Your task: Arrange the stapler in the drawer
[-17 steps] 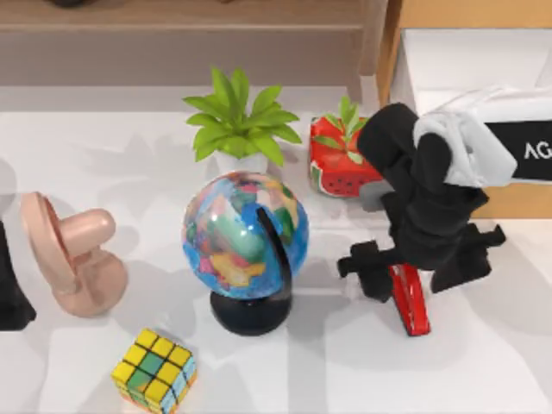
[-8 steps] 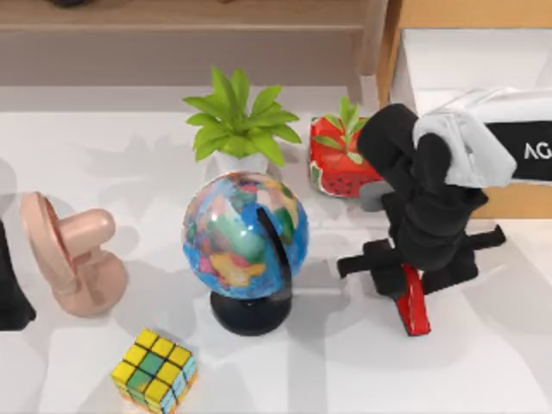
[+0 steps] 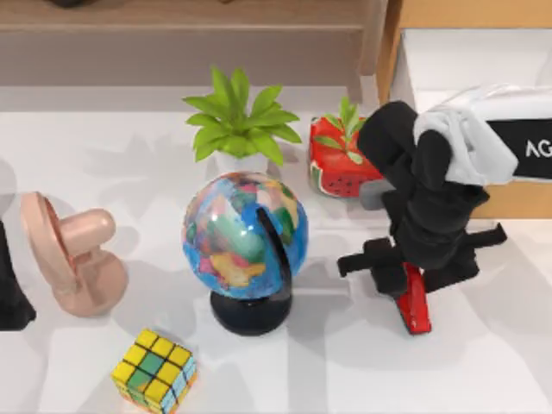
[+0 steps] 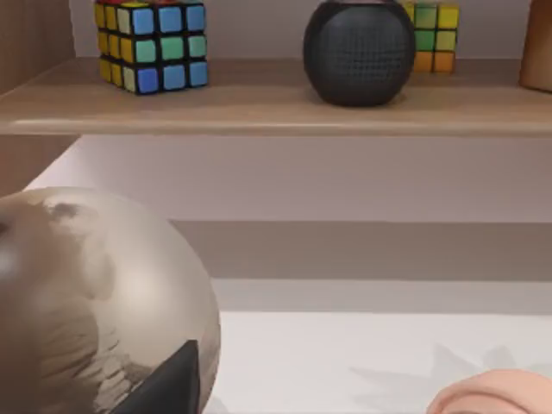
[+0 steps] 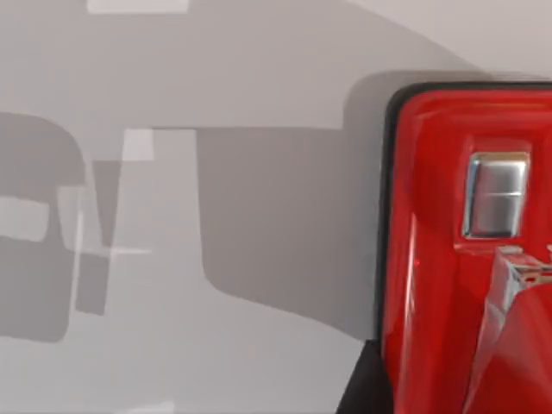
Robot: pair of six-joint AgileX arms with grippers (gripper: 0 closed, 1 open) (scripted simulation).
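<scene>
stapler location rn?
Top view: the stapler lies on the table's right side, right of the globe, in front of the drawer, under the right gripper.

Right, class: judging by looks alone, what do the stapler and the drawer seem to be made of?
The stapler, under the right gripper, looks like glossy red plastic or painted metal: bright highlights streak its body, and a silvery metal plate is set into it in the right wrist view. The drawer looks like light wood with a matte white lining.

Top view looks down; right wrist close above stapler (image 5: 466, 259) — shared.
</scene>
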